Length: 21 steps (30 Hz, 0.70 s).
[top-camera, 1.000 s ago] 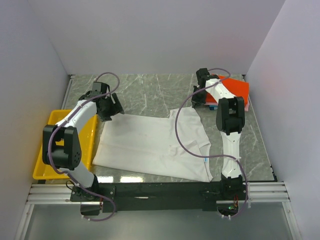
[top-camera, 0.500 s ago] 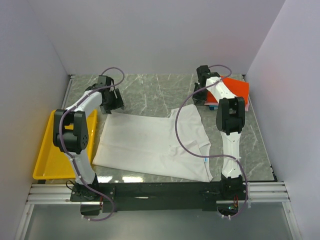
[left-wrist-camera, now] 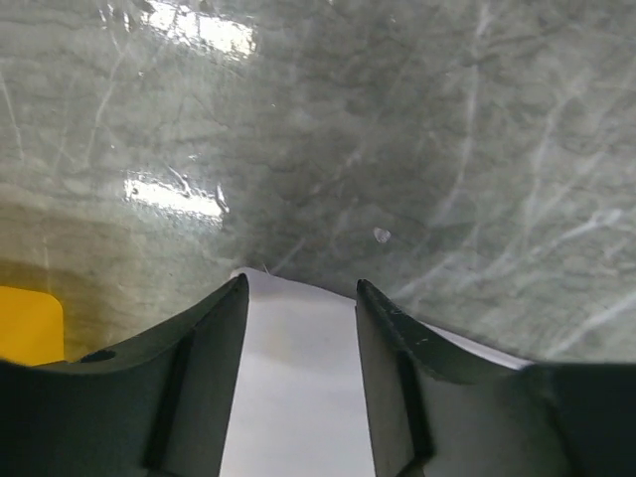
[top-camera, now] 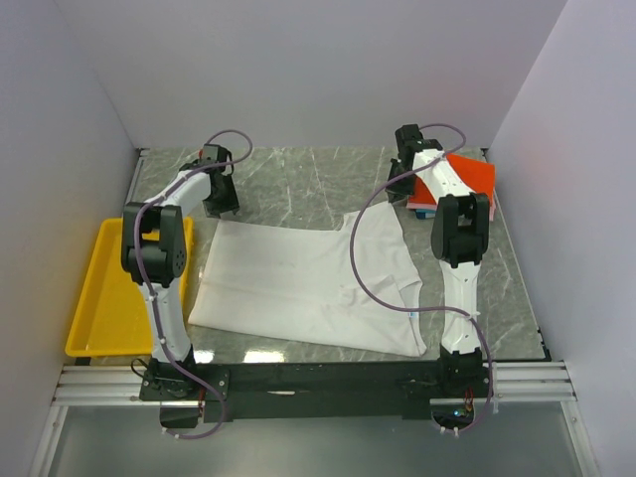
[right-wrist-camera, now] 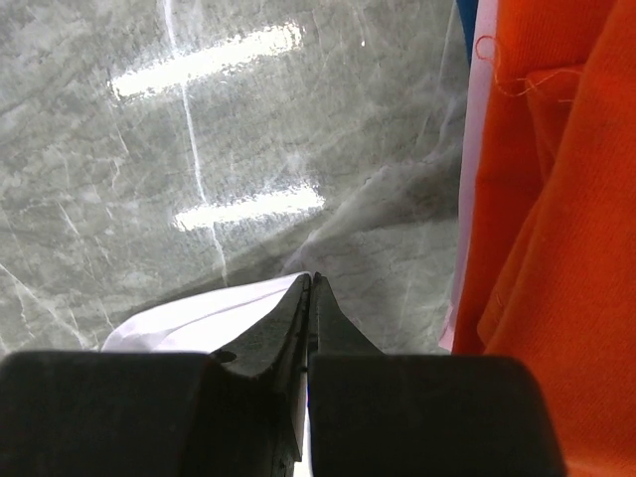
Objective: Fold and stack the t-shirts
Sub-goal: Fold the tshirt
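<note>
- At the far left corner of the white t-shirt [top-camera: 298, 283], the left gripper [left-wrist-camera: 298, 288] straddles the cloth. Its jaws are partly open, one on each side of the corner tip, and nothing is clamped yet.
- At the shirt's far right corner, the right gripper [right-wrist-camera: 311, 282] is pressed fully closed. White cloth runs right up to its tips, so it looks pinched, though cloth this thin makes that hard to confirm.
- The shirt lies spread flat on the tabletop [top-camera: 298, 179]. A folded orange-red t-shirt [top-camera: 469, 177] sits just beyond its far right corner, and a yellow tray [top-camera: 94, 308] lies beside its left edge.
- The step in hand, as I judge it, is taking both far corners to carry the far edge over toward the near edge.
- To do it well, the left gripper should close low on the corner and catch both layers before either arm rises.
- Both arms should then lift together at an even height, keeping the edge taut between them and clear of the orange-red shirt.
- The carried edge should be laid square on the shirt's near edge, so no diagonal crease forms.
- Compared with a second ago, the left arm has swung off the tray side toward the shirt's far left corner, and its gripper now sits farther back.
- That corner of the shirt also lies slightly farther back than it did.
- The right gripper has barely shifted, and the folded orange-red shirt is unchanged.
</note>
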Motion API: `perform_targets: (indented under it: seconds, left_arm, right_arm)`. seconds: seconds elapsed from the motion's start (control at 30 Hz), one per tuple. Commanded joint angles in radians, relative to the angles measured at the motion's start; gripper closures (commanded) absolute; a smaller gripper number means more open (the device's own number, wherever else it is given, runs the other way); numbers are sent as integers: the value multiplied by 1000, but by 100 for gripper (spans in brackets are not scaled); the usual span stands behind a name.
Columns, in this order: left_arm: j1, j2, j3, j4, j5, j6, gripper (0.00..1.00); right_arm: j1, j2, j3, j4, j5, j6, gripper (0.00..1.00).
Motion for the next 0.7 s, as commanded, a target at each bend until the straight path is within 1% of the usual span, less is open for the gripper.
perform_targets:
  seconds: [0.0, 0.07, 0.13, 0.43, 0.67]
  left_arm:
    - [4, 10, 40, -17, -52, 27, 51]
    - [6, 19, 35, -21, -78, 27, 54]
    - [13, 25, 29, -24, -89, 27, 59]
    - [36, 28, 11, -17, -102, 35, 62]
    - [36, 48, 8, -12, -43, 24, 68]
  right_arm:
    - [-7, -5, 31, -1, 15, -7, 100]
    - [-7, -5, 31, -4, 14, -4, 100]
    - [-9, -8, 28, -6, 12, -4, 100]
    - [-7, -8, 30, -10, 3, -1, 100]
    - [-9, -3, 36, -16, -3, -1, 100]
